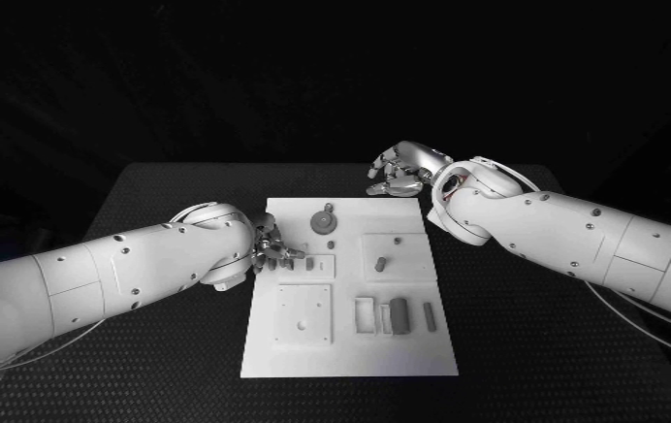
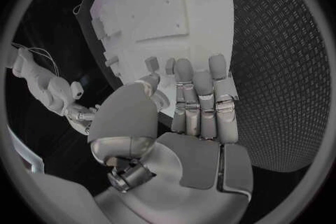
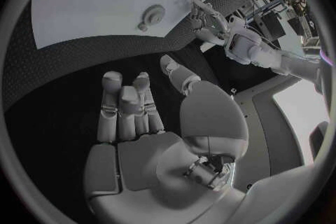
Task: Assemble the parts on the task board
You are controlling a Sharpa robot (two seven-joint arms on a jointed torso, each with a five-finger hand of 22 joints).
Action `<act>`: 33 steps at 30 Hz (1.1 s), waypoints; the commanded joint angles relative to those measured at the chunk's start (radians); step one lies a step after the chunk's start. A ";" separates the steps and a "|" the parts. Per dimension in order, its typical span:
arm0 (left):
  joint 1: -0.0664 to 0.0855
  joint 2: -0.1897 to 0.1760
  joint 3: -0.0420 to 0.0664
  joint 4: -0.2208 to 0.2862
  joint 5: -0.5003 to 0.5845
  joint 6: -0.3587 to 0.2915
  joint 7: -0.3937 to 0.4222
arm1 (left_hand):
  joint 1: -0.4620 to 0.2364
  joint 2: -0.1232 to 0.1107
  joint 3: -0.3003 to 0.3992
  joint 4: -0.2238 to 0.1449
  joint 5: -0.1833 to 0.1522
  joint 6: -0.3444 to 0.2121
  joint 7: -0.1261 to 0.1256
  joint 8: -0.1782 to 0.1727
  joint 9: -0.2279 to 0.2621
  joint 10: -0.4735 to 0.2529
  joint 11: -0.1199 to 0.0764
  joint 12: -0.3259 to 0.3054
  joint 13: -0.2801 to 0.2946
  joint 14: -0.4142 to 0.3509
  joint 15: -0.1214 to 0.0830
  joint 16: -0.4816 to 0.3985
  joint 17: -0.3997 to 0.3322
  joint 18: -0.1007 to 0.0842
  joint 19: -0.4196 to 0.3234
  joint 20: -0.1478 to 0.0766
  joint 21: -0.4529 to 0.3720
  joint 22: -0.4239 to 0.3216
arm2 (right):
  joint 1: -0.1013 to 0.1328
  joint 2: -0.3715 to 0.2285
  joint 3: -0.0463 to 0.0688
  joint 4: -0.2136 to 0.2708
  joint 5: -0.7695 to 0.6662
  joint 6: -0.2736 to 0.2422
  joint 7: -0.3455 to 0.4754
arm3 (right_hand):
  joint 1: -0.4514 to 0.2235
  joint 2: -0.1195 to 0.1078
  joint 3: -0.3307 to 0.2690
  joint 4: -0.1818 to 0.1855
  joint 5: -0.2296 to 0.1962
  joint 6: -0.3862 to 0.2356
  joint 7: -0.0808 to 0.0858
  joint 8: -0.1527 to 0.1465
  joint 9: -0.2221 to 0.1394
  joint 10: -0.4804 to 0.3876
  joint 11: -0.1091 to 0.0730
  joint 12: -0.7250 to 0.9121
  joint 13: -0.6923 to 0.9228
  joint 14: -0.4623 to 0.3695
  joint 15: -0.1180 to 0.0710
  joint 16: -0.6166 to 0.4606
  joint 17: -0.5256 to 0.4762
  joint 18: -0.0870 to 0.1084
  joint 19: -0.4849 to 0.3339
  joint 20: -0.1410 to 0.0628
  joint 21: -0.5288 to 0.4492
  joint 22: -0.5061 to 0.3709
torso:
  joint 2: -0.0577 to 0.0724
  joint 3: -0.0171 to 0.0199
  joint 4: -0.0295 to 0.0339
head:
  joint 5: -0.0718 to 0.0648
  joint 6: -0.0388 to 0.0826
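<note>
Lying mid-table, the white task board (image 1: 350, 345) carries grey parts (image 1: 399, 314) in its near recesses and a round part (image 1: 325, 220) toward its far end. From the head camera, the left hand (image 1: 275, 251) rests at the board's left edge; whether it grips anything I cannot tell. Its wrist camera shows straight fingers (image 2: 201, 95) over the board, nothing visibly held. The right hand (image 1: 399, 171) hovers beyond the far edge, fingers loosely spread and empty in its wrist view (image 3: 129, 109).

My left hand (image 1: 274, 251) covers the task board's (image 1: 350, 365) left edge, hiding whether my fingertips touch a part.
</note>
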 commanded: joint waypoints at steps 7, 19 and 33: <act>0.000 0.000 0.001 0.005 0.045 -0.014 0.019 | 0.025 0.032 -0.034 0.001 -0.003 -0.003 0.000 0.005 0.002 -0.004 -0.002 0.009 0.003 -0.005 0.001 0.008 0.002 -0.008 -0.002 -0.003 0.009 0.023 | 0.000 0.001 0.000 0.000 0.001 0.011 0.008 | -0.008 0.001 0.001 0.004 0.000 0.000 0.005 -0.007 -0.001 -0.008 0.001 0.003 -0.002 -0.008 0.000 -0.006 -0.001 0.014 0.002 -0.006 -0.007 0.006 | 0.000 0.0002 -0.0001 | -0.001 0.000; 0.000 -0.006 0.001 0.009 0.054 -0.028 0.023 | 0.031 0.034 -0.045 0.002 -0.003 -0.002 -0.001 0.006 0.001 -0.003 -0.002 0.010 0.004 -0.004 0.001 0.009 0.002 -0.008 -0.002 -0.003 0.012 0.023 | 0.000 0.001 0.000 -0.001 0.001 0.011 0.009 | -0.009 0.001 0.001 0.004 0.000 0.000 0.005 -0.007 -0.001 -0.008 0.001 0.003 -0.002 -0.008 0.000 -0.006 -0.002 0.014 0.002 -0.006 -0.007 0.006 | 0.000 0.0001 -0.0003 | -0.002 0.001; 0.001 -0.032 0.063 0.033 0.183 -0.208 0.151 | 0.054 -0.027 -0.048 0.003 -0.004 -0.151 0.040 -0.015 -0.002 -0.055 0.030 0.031 0.011 -0.047 0.005 0.024 0.004 -0.015 -0.031 0.000 0.008 0.021 | -0.001 0.001 0.000 -0.007 0.001 0.008 0.010 | -0.009 0.001 0.001 0.005 0.000 0.000 0.005 -0.007 -0.001 -0.008 0.001 0.004 -0.002 -0.008 0.000 -0.006 -0.002 0.014 0.002 -0.006 -0.008 0.006 | 0.001 -0.0008 -0.0006 | -0.011 0.009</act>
